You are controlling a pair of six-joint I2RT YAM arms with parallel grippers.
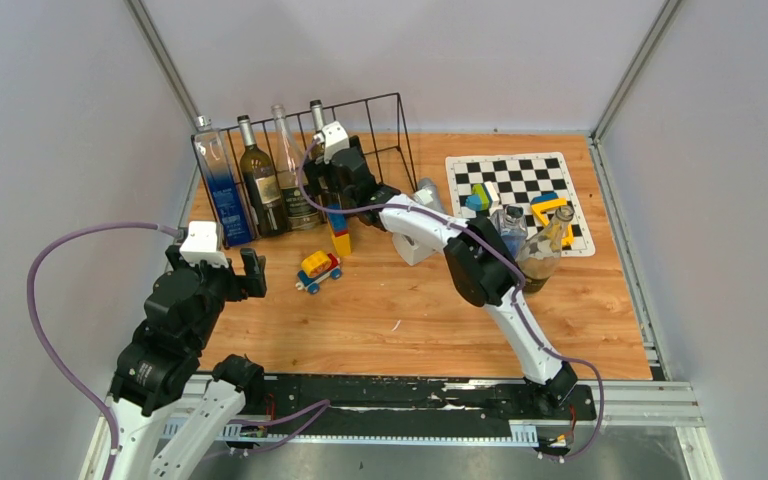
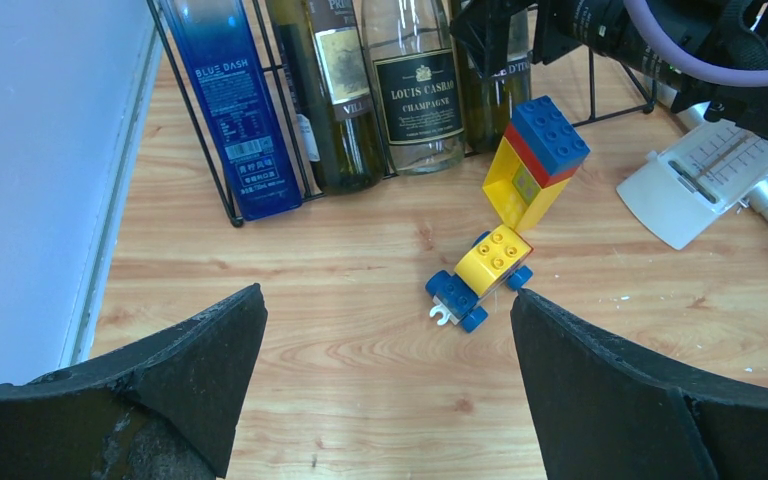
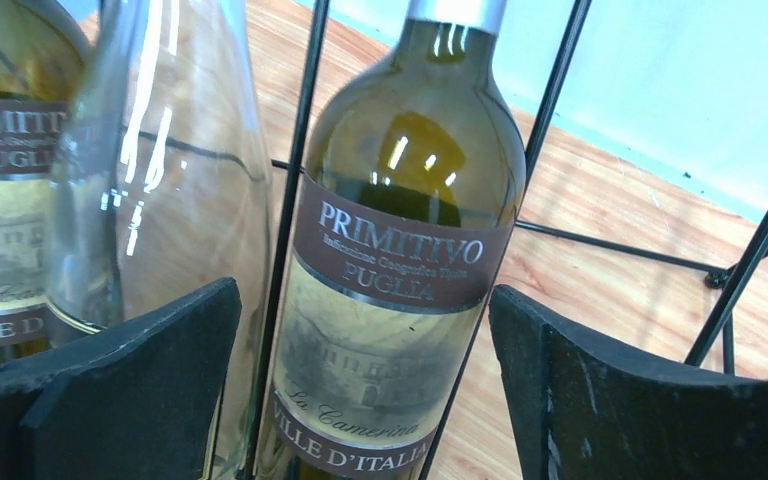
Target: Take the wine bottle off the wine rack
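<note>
The black wire wine rack point(image 1: 360, 101) stands at the back left with several upright bottles in it. Its rightmost bottle, a wine bottle point(image 1: 317, 118) labelled Primitivo Puglia point(image 3: 400, 270), stands in front of the rack wires point(image 3: 292, 190). My right gripper point(image 3: 365, 380) is open at this bottle, one finger point(image 3: 140, 370) to its left and the other to its right, neither seen touching it. In the top view the right gripper point(image 1: 318, 192) covers the bottle's body. My left gripper point(image 1: 250, 270) is open and empty above the table point(image 2: 385, 380), in front of the rack's left end.
A blue bottle point(image 1: 222, 190), a dark wine bottle point(image 1: 260, 180) and a clear bottle point(image 1: 290, 165) fill the left slots. A toy car point(image 1: 318, 268) and block tower point(image 1: 340, 238) sit in front. A chessboard mat point(image 1: 520, 175) with blocks and two bottles point(image 1: 542, 248) is at right.
</note>
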